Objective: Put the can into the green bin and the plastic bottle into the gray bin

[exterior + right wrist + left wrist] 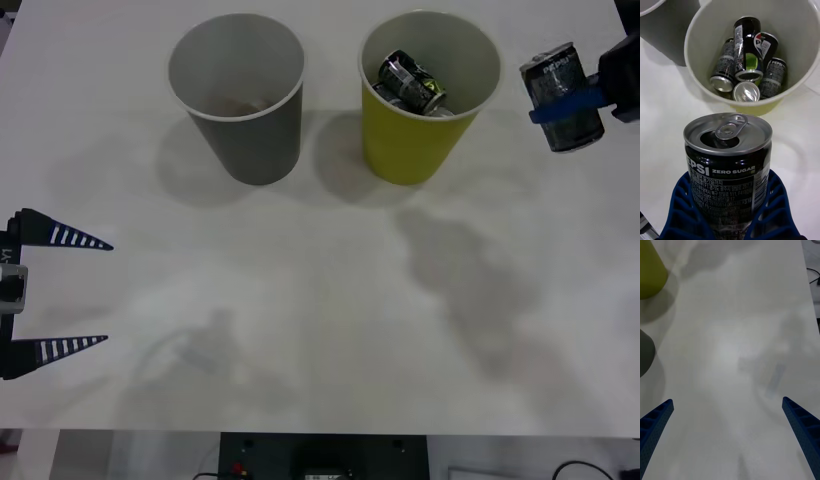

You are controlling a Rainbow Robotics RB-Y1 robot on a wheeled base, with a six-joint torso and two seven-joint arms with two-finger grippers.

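My left hand (100, 292) waits wide open and empty over the worktop's (320, 330) left side. I see no bottle in the gray bin (238, 92). The green bin (428, 95) holds several cans; my right hand (580, 100) grips another can (563, 95) beside it, still to drop.

White tabletop (330, 330), matte, with soft grey shadows across it. Below its near edge: dark equipment housing (322, 456) with a small red dot on it and black cables (585, 468) trailing off to the side. Several other dark drink cans (747, 63) lie piled together, some with Pepsi labels, one showing its silver top.
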